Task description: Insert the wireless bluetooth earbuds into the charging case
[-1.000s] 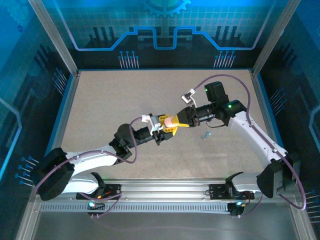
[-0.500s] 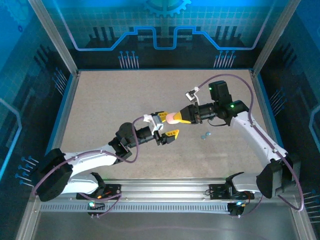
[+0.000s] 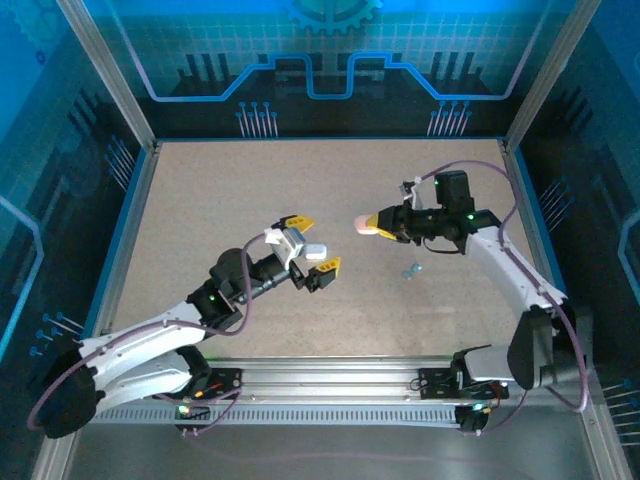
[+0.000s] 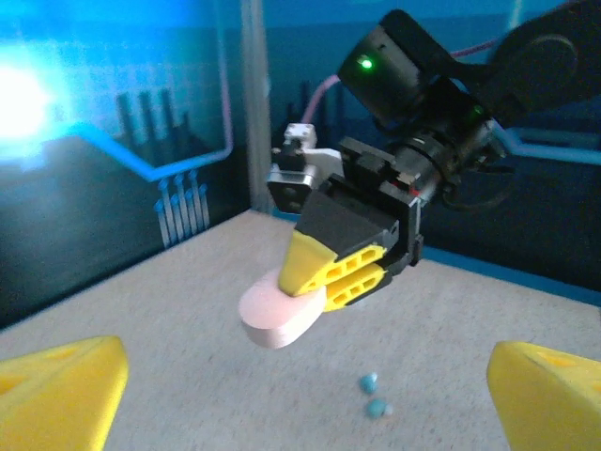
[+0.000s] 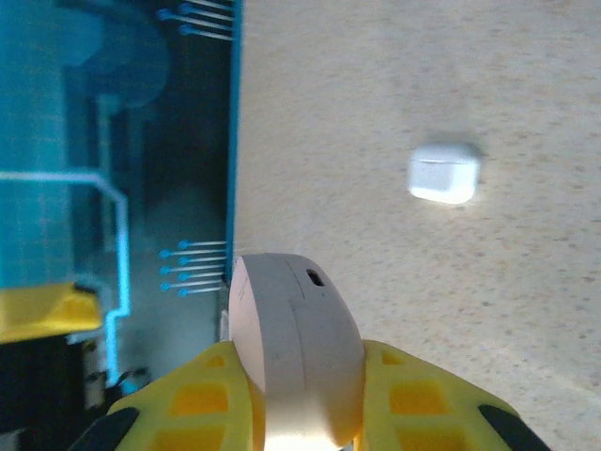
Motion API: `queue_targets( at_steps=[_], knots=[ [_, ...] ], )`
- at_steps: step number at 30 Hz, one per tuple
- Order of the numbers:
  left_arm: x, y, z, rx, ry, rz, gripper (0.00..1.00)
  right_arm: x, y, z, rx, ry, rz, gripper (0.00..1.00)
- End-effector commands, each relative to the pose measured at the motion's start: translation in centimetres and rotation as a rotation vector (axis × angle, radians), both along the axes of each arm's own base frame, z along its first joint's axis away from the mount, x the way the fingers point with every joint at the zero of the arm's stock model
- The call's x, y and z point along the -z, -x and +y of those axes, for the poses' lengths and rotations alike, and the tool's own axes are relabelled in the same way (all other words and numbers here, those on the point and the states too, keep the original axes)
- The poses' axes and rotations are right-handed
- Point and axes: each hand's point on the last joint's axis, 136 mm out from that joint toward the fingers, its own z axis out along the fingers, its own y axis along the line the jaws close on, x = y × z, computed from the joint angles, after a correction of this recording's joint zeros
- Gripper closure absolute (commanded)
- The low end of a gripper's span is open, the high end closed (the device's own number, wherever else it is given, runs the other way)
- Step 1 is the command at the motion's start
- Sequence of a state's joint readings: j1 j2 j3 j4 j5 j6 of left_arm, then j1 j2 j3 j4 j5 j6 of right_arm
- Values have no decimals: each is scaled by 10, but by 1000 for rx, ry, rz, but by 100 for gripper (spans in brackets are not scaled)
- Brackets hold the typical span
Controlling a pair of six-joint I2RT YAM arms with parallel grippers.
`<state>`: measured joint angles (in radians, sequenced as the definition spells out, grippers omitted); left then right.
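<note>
1. Enclosure: a speckled beige tabletop (image 3: 200, 200) sits inside metal frame posts and blue-lit printed wall panels (image 3: 320, 60).
2. Left pincer (image 3: 313, 243): the jaws stand wide apart with nothing between the yellow fingers. It hangs over the middle of the tabletop and points toward the other arm.
3. Right pincer (image 3: 378, 222): the jaws are clamped on the pink charging case (image 3: 362, 223), which is held clear of the tabletop. The rounded end of the case projects past the fingertips toward the left pincer. A gap separates the two pincers.
4. Right wrist view: the case stands on edge between the two yellow fingers (image 5: 211, 399). A seam line and a small dark port are visible on its rim.
5. Earbuds (image 3: 409, 271): two tiny pale-blue buds lie on the tabletop, close together. They are on the near side of the right pincer and well apart from the held case. In the left wrist view they lie below and to the right of the case.
6. White case (image 5: 444, 174): a second, rounded case lies flat on the tabletop, apart from the pink one. Nothing is touching it.
</note>
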<state>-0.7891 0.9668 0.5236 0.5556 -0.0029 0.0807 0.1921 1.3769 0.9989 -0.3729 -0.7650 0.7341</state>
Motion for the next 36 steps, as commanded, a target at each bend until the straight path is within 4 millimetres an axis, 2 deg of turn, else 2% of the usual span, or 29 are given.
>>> queue_targets(
  at_steps=[1, 4, 9, 13, 17, 20, 25, 31, 36],
  knots=[
    [14, -21, 32, -188, -61, 162, 1, 42, -21, -6, 83, 41, 72, 87],
    [23, -32, 61, -321, -90, 308, 1, 66, -30, 0, 69, 55, 116, 86],
    [39, -36, 83, -380, -57, 450, 1, 99, -44, 17, 45, 95, 164, 86],
    [43, -36, 84, -371, -17, 468, 1, 122, -60, 33, 25, 120, 191, 86],
    [43, -44, 93, -451, 23, 509, 1, 132, -79, 50, 9, 141, 170, 85],
    [27, -42, 100, -479, 85, 510, 1, 146, -92, 58, 4, 163, 182, 84],
    [8, -27, 96, -381, 110, 406, 1, 168, -110, 68, 0, 181, 198, 82],
    [14, -24, 97, -382, 89, 441, 1, 182, -113, 79, -28, 191, 221, 79],
    [15, -25, 93, -360, 87, 437, 1, 185, -109, 73, -31, 230, 221, 73]
  ],
)
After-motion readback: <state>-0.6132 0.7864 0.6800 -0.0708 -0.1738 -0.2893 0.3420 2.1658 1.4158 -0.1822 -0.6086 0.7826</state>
